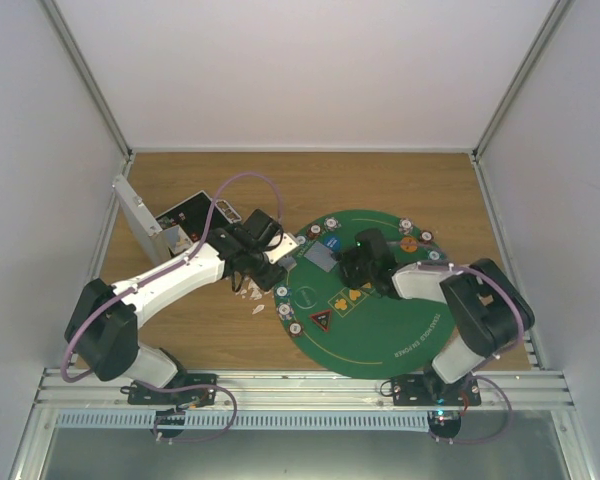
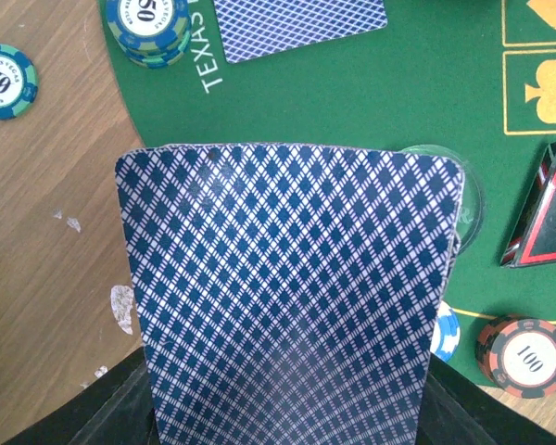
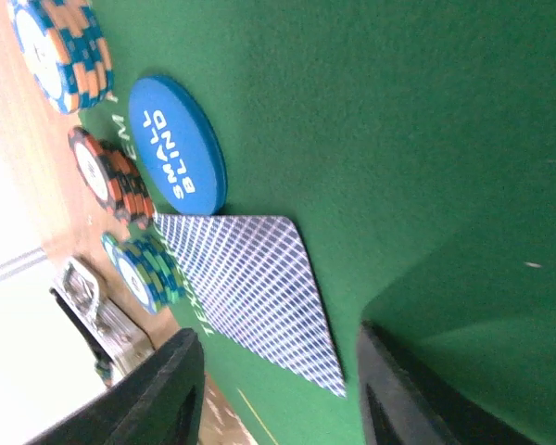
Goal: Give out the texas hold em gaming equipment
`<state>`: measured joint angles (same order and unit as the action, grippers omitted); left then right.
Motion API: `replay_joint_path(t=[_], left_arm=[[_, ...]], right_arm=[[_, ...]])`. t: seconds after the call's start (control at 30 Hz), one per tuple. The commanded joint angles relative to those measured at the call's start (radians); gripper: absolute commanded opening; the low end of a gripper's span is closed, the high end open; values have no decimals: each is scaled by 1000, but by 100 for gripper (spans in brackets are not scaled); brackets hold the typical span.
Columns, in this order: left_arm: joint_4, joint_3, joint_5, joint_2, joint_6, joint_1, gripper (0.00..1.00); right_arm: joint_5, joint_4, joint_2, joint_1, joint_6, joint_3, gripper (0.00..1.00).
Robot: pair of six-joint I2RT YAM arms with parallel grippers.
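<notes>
- Progress, I'd guess: chips and markers are mostly out and card dealing has barely begun. One dealt card (image 3: 246, 287) lies face-down on the green felt mat (image 3: 398, 120), right in front of the right claw (image 3: 278, 338).
- The right claw's fingers stand apart with nothing between them.
- The left claw (image 2: 292, 417) is clamped on the held card (image 2: 287, 287). It sticks out ahead of the claw, over the mat's edge. I can't tell whether it's one card or a stack.
- Just past the dealt card are the blue small blind token (image 3: 178, 158) and three chip stacks (image 3: 111, 176).
- To the left claw's right are the red-triangle marker (image 2: 547, 209) and a 100 chip (image 2: 526, 355).
- Materials: the card backs are glossy with a blue diamond lattice and rounded corners. The chips are chunky discs with striped edges. The felt is fuzzy and the wooden table (image 2: 46, 232) is scuffed.
</notes>
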<state>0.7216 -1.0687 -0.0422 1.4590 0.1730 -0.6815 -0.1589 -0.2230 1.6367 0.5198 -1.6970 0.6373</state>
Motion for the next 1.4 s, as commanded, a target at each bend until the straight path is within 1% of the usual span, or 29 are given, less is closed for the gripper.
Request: replay_joint_path(t=[0.0,0.17,0.27,0.37,0.4,0.47,0.57,0.67,0.73,0.83,1.07,1.17,1.37], left_arm=[[-40,12,-29,-34,5,4,58],[-43,11,-57,-34,9,-3,58],[-44,12,-83,-34,14,-32,58],[-42,15,-94,-31,16,-75,58],[-41,16,-98,-31,17,-89,58],[-40,15,-111,-30,15,-108,58],[-43,16,-125,-28,14,-126,58],[-45,19,-120,-21,17,-147,59],[-45,20,-116,-14,19,-162,59],[-47,20,-113,-2,24,-185,59],[-50,31,-95,3,27,-209,59],[-49,30,-97,2,29,-214,59],[-46,26,-104,3,29,-216,59]], right_arm=[[25,124,-113,-29,18,-64,54],[71,229,-323,-65,75,-131,72],[96,338,-436,-110,190,-113,84],[70,417,-514,-158,406,-65,92],[42,435,-526,-176,487,-50,97],[-66,498,-516,-218,654,-15,99],[-231,602,-468,-265,865,25,100],[-418,669,-400,-264,1046,70,100],[-537,703,-369,-250,1120,88,98],[-672,735,-338,-209,1180,124,98],[-796,751,-263,-159,1215,191,98],[-812,779,-208,-128,1251,230,97],[-855,791,-136,-94,1281,251,96]])
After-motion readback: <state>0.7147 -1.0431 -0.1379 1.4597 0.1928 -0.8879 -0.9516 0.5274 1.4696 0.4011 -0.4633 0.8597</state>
